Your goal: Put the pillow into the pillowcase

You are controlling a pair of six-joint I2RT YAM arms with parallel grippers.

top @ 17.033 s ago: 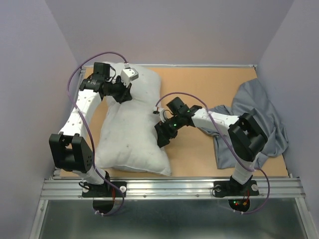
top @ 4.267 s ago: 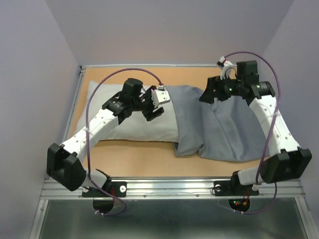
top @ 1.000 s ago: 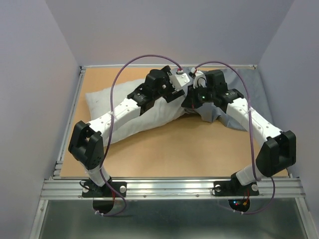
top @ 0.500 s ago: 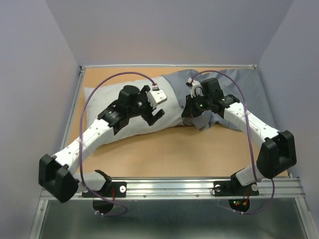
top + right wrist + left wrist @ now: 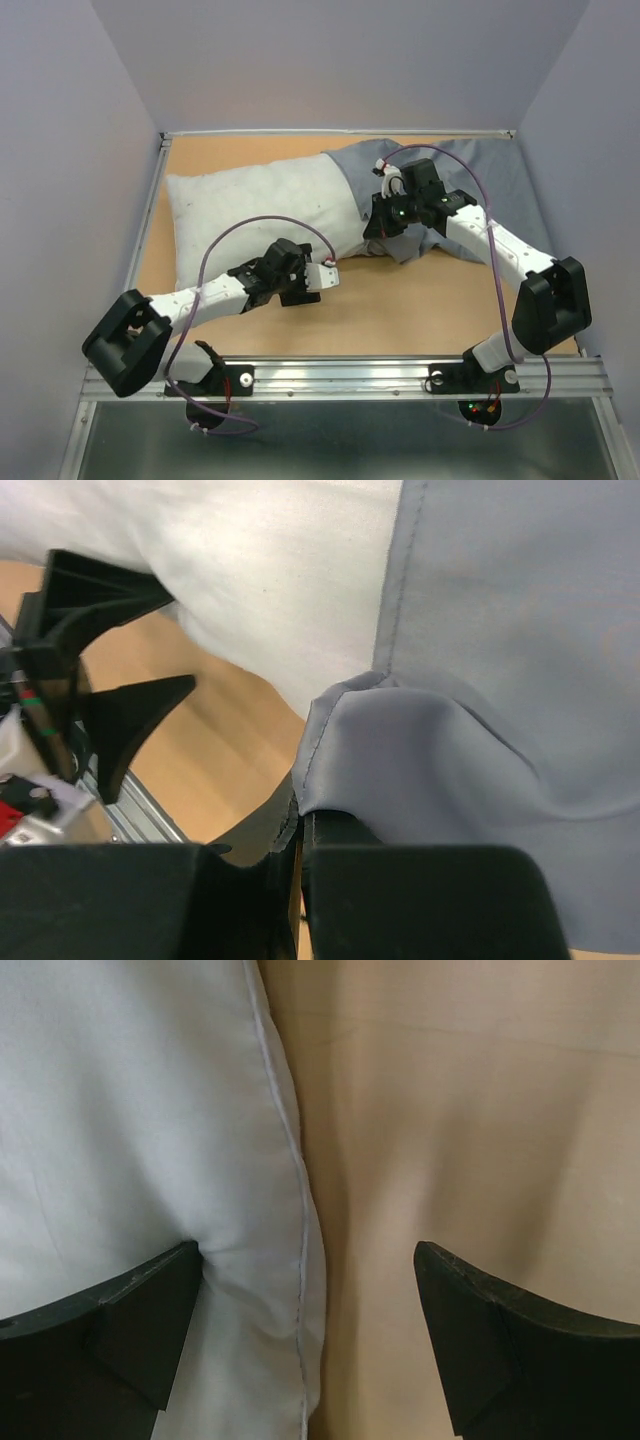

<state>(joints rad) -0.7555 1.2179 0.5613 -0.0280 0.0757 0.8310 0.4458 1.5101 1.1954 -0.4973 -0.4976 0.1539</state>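
The left gripper (image 5: 305,285) is open wide and holds nothing. A moment ago it was up on top of the pillow (image 5: 255,205). Now it has dropped back to the pillow's near edge, with one finger (image 5: 140,1320) pushing into the soft seam. The right gripper (image 5: 385,222) stays pinched on the hem of the pillowcase (image 5: 470,170), which covers only the pillow's right end, so I think most of the pillow is not in yet. The left arm lies low and bent over the table (image 5: 420,300); the right arm reaches in from the right.

Lab enclosure: lavender walls (image 5: 340,60), aluminium rail (image 5: 350,375)
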